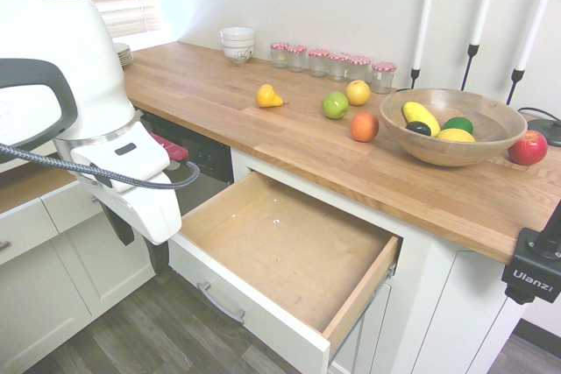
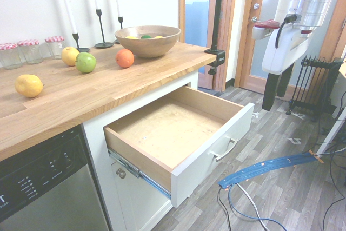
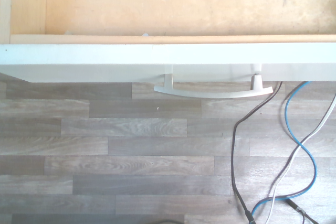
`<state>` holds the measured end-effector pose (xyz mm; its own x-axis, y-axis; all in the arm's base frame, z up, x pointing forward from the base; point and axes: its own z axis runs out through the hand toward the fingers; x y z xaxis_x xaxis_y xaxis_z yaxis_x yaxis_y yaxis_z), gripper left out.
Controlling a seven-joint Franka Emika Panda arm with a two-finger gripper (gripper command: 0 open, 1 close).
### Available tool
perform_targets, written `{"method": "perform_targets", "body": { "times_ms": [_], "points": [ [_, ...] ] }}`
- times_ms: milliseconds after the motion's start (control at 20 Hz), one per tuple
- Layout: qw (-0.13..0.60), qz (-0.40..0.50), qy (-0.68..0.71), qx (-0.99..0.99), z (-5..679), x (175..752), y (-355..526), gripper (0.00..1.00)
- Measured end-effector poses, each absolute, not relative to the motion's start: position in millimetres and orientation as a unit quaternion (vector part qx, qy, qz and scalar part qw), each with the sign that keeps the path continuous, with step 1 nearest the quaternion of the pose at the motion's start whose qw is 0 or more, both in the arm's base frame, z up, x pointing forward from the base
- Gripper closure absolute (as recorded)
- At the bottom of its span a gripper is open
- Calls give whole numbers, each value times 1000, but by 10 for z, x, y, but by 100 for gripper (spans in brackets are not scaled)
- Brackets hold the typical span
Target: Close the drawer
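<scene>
Your drawer [image 1: 289,247] sits pulled wide out under the wooden surface [image 1: 289,137], bare plywood bottom showing. Its silver handle [image 3: 212,92] is a little right of centre over the floor [image 3: 131,166] in your wrist view. Your fingers are released.
</scene>
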<state>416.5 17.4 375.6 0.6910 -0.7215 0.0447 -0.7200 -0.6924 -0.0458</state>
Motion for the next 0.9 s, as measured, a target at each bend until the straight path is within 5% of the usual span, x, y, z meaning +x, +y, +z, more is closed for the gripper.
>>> {"method": "perform_targets", "body": {
  "times_ms": [350, 900],
  "points": [
    [15, -27, 395, -918, 3635, 4196, 167, 0],
    [-16, 20, 405, -914, 1954, 4532, -132, 0]
  ]
}}
